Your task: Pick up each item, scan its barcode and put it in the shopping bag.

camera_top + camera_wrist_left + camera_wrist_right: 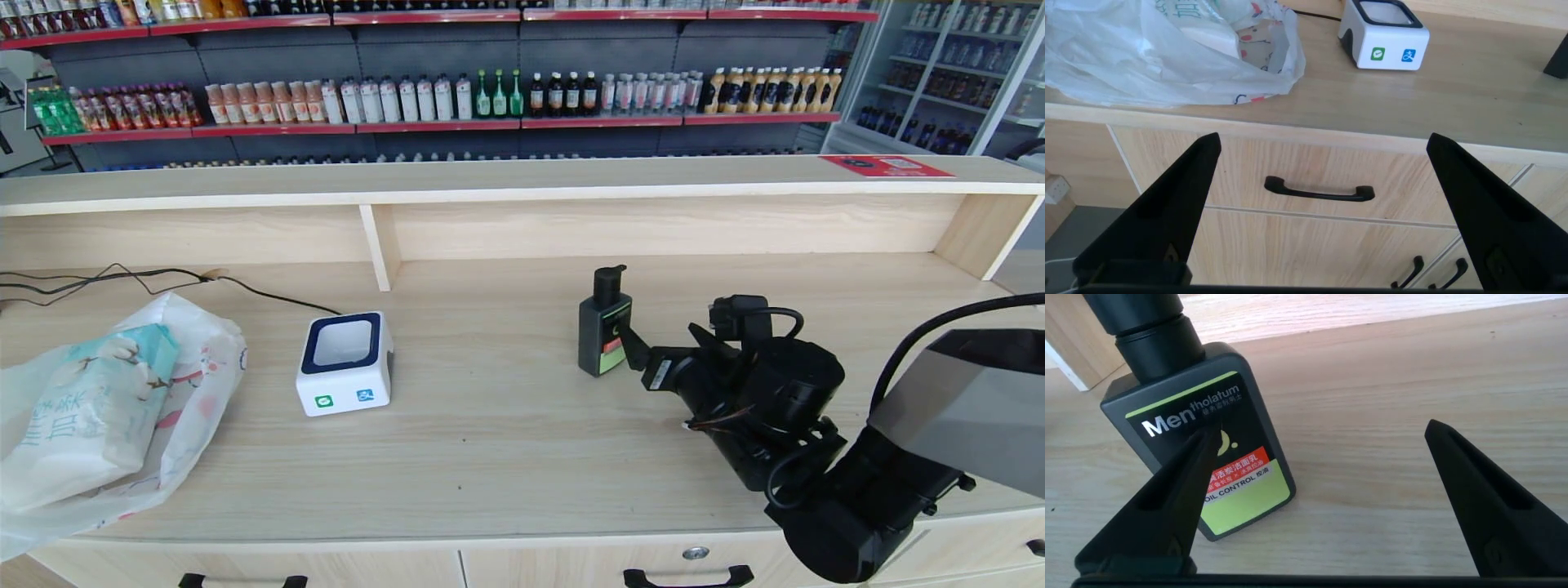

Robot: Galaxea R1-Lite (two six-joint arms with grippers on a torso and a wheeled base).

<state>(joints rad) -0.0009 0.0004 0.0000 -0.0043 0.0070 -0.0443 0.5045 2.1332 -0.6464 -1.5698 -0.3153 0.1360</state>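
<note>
Jaws spread, the right gripper (1319, 433) sits low at the upright dark pump bottle (596, 327) on the wooden counter (506, 441), one finger crossing its label, the white scanner (344, 363) and shopping bag (196, 359) well left, while the left gripper (1323, 143), likewise spread, hangs before a drawer handle (1319, 193).

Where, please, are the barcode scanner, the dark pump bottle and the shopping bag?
barcode scanner (344, 343): head view, glass top window.
dark pump bottle (594, 335): head view, dark body.
shopping bag (208, 359): head view, plastic wall.
</note>
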